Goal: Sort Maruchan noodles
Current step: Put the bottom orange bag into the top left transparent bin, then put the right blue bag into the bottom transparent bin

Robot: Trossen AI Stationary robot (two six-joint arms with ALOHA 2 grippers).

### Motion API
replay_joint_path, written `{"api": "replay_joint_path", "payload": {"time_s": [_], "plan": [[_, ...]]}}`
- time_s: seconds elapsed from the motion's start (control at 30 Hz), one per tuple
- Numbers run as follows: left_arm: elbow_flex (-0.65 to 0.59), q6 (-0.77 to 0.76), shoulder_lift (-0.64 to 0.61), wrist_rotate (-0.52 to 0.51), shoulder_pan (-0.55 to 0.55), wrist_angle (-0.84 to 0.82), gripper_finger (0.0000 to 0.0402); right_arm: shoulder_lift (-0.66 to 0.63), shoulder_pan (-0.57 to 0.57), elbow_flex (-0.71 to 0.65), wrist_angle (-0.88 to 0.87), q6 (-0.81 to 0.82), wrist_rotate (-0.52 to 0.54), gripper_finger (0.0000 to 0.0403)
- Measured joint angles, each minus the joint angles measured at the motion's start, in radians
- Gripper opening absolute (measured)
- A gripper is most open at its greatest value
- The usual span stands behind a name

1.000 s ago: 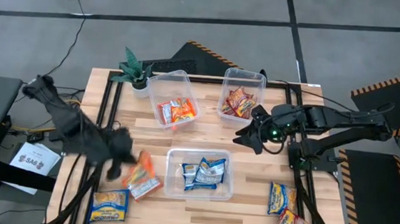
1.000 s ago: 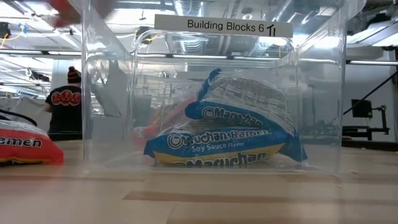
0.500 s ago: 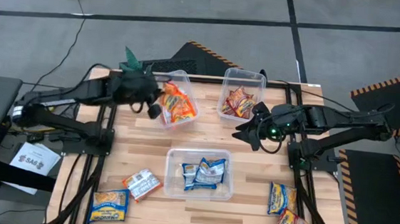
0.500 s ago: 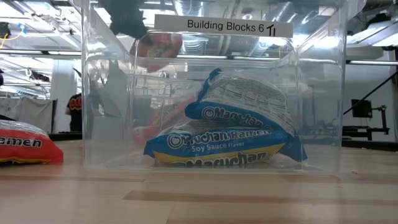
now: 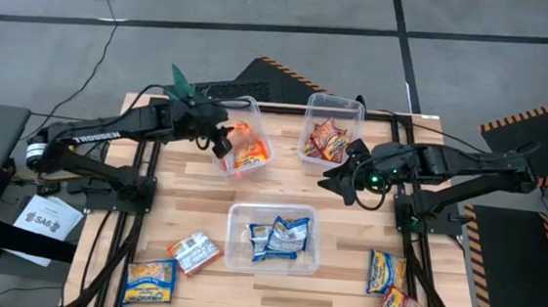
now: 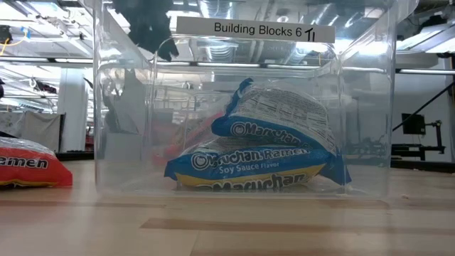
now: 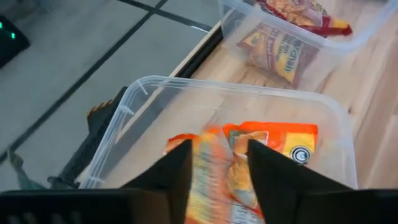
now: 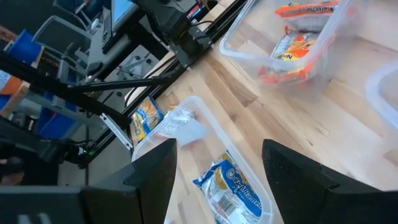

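Overhead view. The left tool (image 5: 218, 141) hangs over the back-left tub (image 5: 239, 133), jaws parted and released; in the left wrist view its blurred orange packet (image 7: 214, 180) lies loose between the fingers (image 7: 273, 171), above the tub's other orange packets (image 7: 273, 138). Whether it rests on them cannot be told. The right tool (image 5: 338, 186) hovers open and holding nothing, near the back-right tub (image 5: 333, 129) of red packets (image 5: 329, 139). The front tub (image 5: 273, 238) holds blue packets (image 5: 279, 236). Loose on the table (image 5: 282, 179): an orange packet (image 5: 194, 252) and a yellow packet (image 5: 149, 283) front left, and two packets (image 5: 389, 288) front right, the lower one cut off by the frame edge.

In the low view the front tub's walls blur everything behind; only a dark shape at upper left marks the left tool (image 6: 146, 28), and a red wrapper (image 6: 28, 168) is cut off at the left edge.

Half a second earlier, the left tool gripped its packet above this tub; a second ago it was at the front left of the table. The right arm is unchanged.
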Motion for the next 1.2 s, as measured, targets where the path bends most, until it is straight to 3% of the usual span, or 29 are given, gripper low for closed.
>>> {"api": "replay_joint_path", "payload": {"time_s": [0.1,0.27,0.33,0.6,0.83,1.0,1.2], "plan": [[0.0,-0.082,-0.036,0.037,0.001,-0.009,0.0182,0.0,0.002,0.0,0.0,0.015,-0.001,0.026],[0.0,-0.259,-0.129,0.299,-0.017,-0.029,0.0218,0.0,0.042,0.0,-0.038,0.116,-0.088,0.026],[0.0,-0.319,-0.176,0.336,-0.049,-0.021,0.0221,0.0,0.08,0.0,-0.085,0.173,-0.139,0.026],[0.0,-0.422,-0.337,0.175,-0.243,0.075,0.0222,0.055,0.382,-0.045,-0.443,0.621,-0.166,0.026],[0.0,-0.412,-0.372,0.033,-0.322,0.103,0.0222,0.196,0.574,-0.181,-0.53,1.001,-0.279,0.026],[0.0,-0.416,-0.359,0.029,-0.323,0.106,0.0222,0.308,0.625,-0.243,-0.533,1.122,-0.323,0.026],[-0.001,-0.423,-0.343,0.034,-0.322,0.103,0.0222,0.421,0.622,-0.277,-0.53,1.128,-0.324,0.026]]}}
